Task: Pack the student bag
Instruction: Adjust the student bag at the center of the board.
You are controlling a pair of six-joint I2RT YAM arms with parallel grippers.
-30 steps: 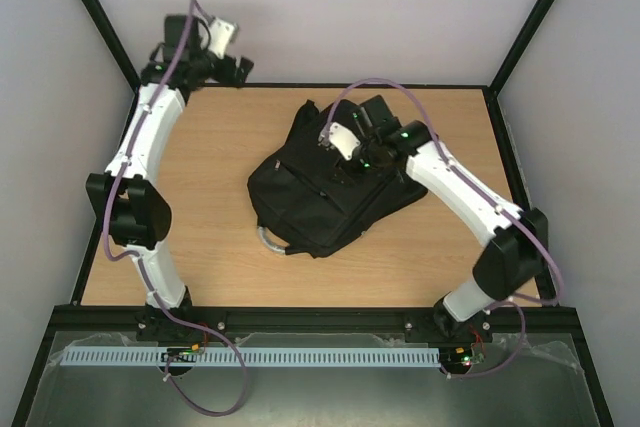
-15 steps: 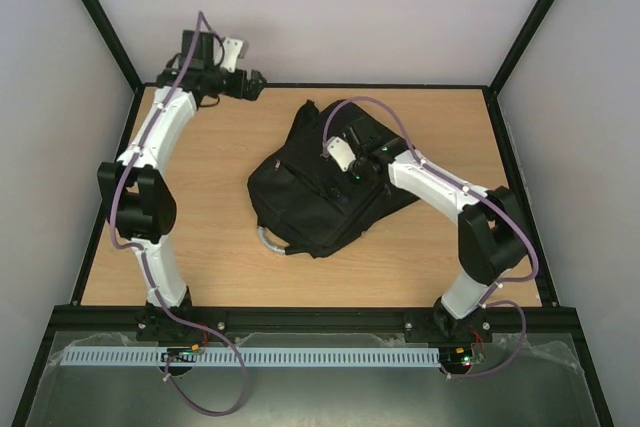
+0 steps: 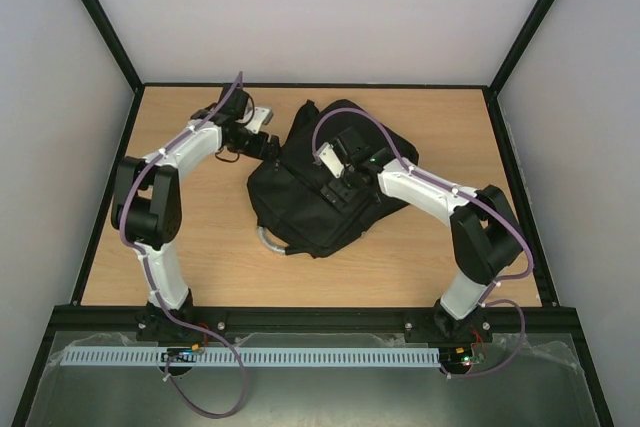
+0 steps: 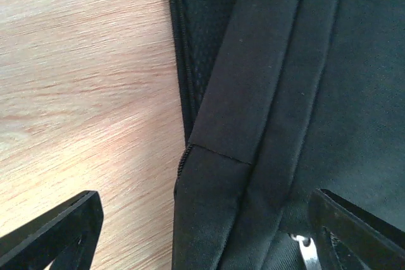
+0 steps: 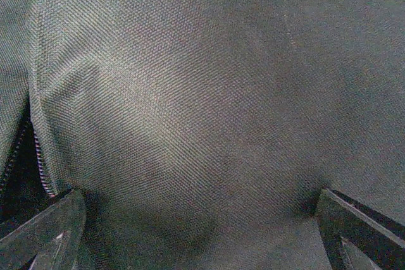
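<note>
- Both arms have swung inward: the left gripper [image 3: 266, 141] from the far-left corner to the bag's left edge, the right gripper [image 3: 338, 190] down onto its top.
- Both sets of jaws stand wide apart, holding nothing.
- Probably hunting for the opening; next, pinch fabric beside the zip [image 5: 37, 153] (only partly visible).
- The student bag [image 3: 305, 212] lies flat mid-table [image 3: 200, 247]: black, woven, limp.

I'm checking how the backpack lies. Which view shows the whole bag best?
Top external: the whole student bag lies on the table, its grey-white handle toward the arm bases. The left wrist view shows only one edge beside bare wood; the right wrist, only close-up fabric and a zip.
</note>
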